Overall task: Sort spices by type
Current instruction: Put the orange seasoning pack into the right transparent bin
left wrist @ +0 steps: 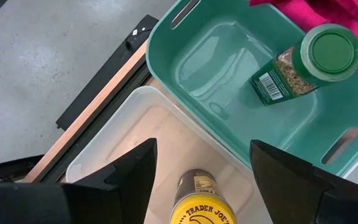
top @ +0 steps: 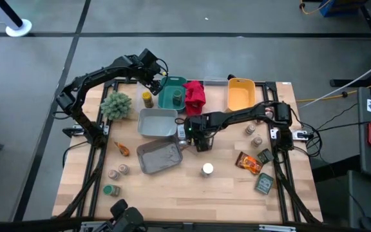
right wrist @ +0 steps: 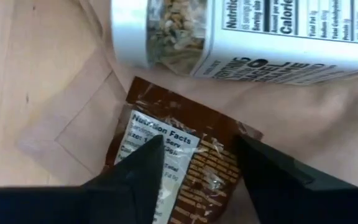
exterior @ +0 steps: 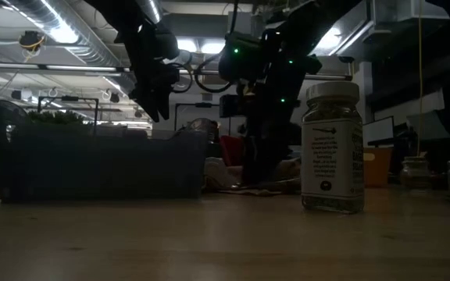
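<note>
Your left tool (left wrist: 201, 165) hangs open above the back of the table, fingers spread wide over a yellow-lidded round glass jar (left wrist: 202, 204) printed "TRADER JOE'S", which stands upright in a clear plastic bin (left wrist: 114, 146). Just beside that bin sits a teal plastic bin (left wrist: 229, 68) holding a green-lidded jar of coarse tan flakes (left wrist: 306, 65), standing upright with its barcode showing. Your right tool (right wrist: 197, 158) is low near the table's middle, fingers apart either side of a flat brown foil packet (right wrist: 194, 165) with a white "Nutrition Facts" panel; you cannot tell whether they press on it. The packet lies flat, and just beyond it lies a clear jar of pale seeds with a white label (right wrist: 241, 34).
</note>
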Controlling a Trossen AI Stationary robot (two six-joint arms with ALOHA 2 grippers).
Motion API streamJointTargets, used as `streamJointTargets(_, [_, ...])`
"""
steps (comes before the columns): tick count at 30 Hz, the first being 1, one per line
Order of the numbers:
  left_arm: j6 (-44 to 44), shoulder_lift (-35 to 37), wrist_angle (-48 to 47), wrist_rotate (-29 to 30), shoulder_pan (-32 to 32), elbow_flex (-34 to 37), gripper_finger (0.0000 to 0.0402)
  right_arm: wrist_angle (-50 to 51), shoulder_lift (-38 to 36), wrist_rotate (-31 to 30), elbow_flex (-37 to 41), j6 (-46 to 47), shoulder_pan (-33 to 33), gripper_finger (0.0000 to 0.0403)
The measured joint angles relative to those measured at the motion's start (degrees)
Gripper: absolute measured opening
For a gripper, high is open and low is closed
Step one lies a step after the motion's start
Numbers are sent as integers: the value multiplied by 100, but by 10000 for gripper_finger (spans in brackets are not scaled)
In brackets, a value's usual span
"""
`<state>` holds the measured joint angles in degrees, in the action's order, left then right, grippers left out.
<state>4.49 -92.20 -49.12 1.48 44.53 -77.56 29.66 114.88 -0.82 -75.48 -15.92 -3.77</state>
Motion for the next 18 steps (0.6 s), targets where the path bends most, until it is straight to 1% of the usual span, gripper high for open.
streamJointTargets(3, [0,0,0,2,0,0,241,17,4,52,2,-2,7,146])
streamJointTargets(9, [-4,0,0,2,0,0,241,18,14,83,6,-4,9,34])
streamJointTargets(11, [-22,0,0,0,0,0,241,21,15,77,2,-22,9,10])
streamJointTargets(13, [-22,0,0,2,0,0,241,56,24,47,-37,-21,9,15])
streamJointTargets(18, [-35,0,0,1,0,0,241,233,44,31,-173,101,4,69])
